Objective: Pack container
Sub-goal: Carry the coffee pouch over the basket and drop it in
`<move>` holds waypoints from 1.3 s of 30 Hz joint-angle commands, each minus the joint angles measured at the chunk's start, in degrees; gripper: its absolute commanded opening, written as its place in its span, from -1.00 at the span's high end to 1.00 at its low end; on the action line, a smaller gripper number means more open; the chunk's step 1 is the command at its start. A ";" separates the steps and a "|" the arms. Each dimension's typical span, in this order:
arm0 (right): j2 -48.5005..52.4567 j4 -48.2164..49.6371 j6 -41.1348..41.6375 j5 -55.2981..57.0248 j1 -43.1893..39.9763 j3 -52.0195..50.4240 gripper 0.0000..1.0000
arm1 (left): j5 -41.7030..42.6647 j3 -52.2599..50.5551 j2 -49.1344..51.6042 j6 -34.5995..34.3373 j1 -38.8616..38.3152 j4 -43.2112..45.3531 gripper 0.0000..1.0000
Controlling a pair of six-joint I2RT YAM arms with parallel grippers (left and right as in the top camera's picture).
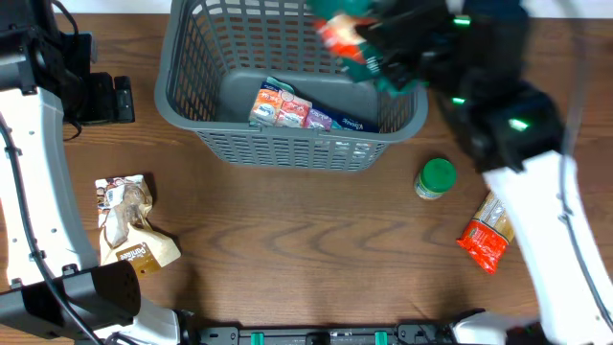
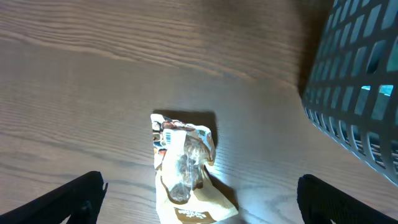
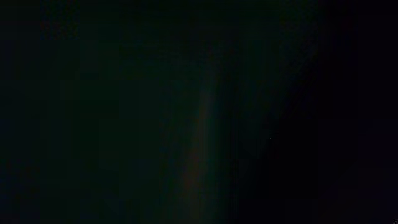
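The right gripper [image 1: 378, 48], raised and blurred, grips a green-and-red packet [image 1: 340, 38] over the open container [image 1: 287, 149] beneath it; dropped now, it should land inside. Meanwhile the left gripper [image 2: 202, 186] gapes wide, empty.

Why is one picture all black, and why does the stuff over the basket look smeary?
Right wrist view: nearly all black, just a faint reddish streak. Overhead view: the right claw and the packet it holds over the basket are smeared by motion. Left wrist view: the snack bag looks clear.
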 commanded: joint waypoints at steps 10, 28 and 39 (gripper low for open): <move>17.57 2.05 -6.21 -8.33 3.26 1.81 0.98 | 0.55 -0.11 -0.04 -0.04 -0.09 -0.04 -0.97; 19.26 0.92 2.71 1.11 0.37 3.58 -0.98 | 1.22 -0.11 -0.04 -0.04 -0.09 -0.07 -0.97; 13.64 -21.29 11.80 1.88 -7.82 24.26 -0.98 | 1.22 -0.11 -0.04 -0.04 -0.09 0.13 -0.97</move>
